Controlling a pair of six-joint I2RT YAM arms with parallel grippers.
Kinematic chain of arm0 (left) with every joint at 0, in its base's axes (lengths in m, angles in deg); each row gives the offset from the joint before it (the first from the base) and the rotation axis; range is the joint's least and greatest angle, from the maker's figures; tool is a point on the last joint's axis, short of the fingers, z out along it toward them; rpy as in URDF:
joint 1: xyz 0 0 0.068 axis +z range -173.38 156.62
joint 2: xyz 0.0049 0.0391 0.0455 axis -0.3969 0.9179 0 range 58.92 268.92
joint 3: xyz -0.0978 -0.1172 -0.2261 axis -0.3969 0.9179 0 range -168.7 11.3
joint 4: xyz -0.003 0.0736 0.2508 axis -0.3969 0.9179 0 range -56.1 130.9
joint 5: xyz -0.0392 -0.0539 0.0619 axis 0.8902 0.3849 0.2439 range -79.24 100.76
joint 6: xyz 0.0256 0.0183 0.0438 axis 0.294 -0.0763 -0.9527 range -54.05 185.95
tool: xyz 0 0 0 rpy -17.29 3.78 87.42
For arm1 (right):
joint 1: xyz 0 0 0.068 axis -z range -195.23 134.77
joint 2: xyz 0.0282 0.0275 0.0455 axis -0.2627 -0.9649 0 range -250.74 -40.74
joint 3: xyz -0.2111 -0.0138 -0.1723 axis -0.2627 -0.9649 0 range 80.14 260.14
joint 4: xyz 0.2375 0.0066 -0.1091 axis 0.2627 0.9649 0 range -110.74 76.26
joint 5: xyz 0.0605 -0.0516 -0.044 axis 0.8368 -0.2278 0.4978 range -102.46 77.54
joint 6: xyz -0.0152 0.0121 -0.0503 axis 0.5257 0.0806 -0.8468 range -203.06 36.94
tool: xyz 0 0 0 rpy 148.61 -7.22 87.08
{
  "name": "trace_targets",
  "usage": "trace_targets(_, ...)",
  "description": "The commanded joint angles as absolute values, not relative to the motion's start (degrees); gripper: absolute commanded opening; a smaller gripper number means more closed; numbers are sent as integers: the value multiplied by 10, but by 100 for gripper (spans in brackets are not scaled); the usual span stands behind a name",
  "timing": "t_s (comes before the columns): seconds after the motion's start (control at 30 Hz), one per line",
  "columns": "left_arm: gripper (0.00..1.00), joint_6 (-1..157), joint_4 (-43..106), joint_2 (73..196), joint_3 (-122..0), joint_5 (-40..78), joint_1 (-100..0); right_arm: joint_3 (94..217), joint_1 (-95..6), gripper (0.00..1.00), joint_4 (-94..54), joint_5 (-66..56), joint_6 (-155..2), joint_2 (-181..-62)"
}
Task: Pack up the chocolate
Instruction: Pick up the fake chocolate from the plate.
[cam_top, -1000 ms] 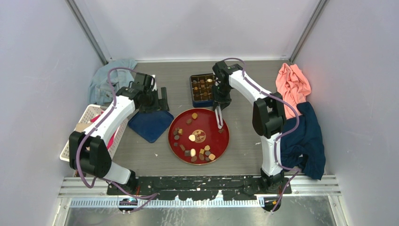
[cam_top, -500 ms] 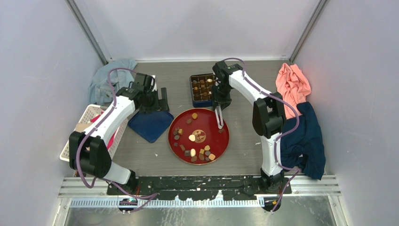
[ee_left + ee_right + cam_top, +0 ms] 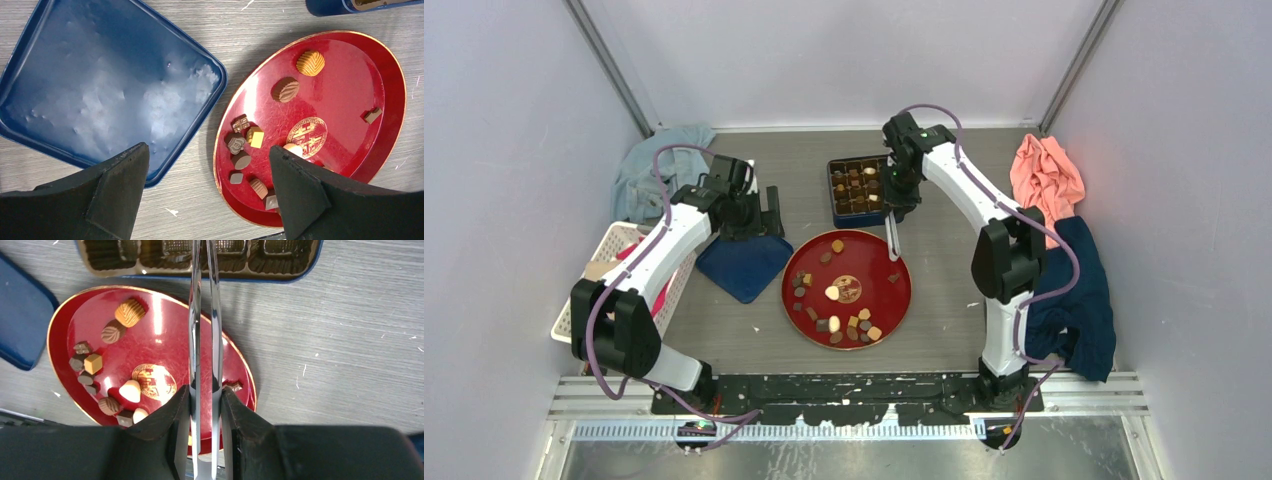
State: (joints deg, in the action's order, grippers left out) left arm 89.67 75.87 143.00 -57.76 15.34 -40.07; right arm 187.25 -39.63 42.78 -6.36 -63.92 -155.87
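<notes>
Packing was part-done: many chocolate pieces (image 3: 310,63) lay unpacked on the round red plate (image 3: 350,75), and some filled the dark-blue compartmented box (image 3: 287,257). The right jaws clamped steel tweezers (image 3: 196,340); the left jaws stood wide.

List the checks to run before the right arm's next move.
1. tongs clamped in right gripper: ok.
2. Piece between the tong tips: cannot tell; they run out of the wrist view and are too small from above.
3. Near cells of the box free: ok.
4. red plate cleared of chocolate: not ok, many pieces left.
5. left gripper open, away from the box: ok.
</notes>
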Motion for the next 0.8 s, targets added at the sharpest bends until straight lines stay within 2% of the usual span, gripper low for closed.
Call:
trace_targets(0.0,90,890,754,1401,-591,153,-396,1879,-398,20,451,-43,-650,-1478)
trace_targets(0.1,90,892,758,1394,-592,146,-396,1834,-414,20,467,-21,-649,-1429)
trace_targets(0.27,89,897,755,1381,-581,146,-396,1767,-496,23,535,-10,-665,-1374)
trace_targets(0.47,88,902,780,1374,-572,146,-396,1717,-608,29,557,-50,-671,-1362)
trace_targets(0.77,87,882,791,1337,-553,146,-396,1658,-679,33,526,-78,-651,-1377)
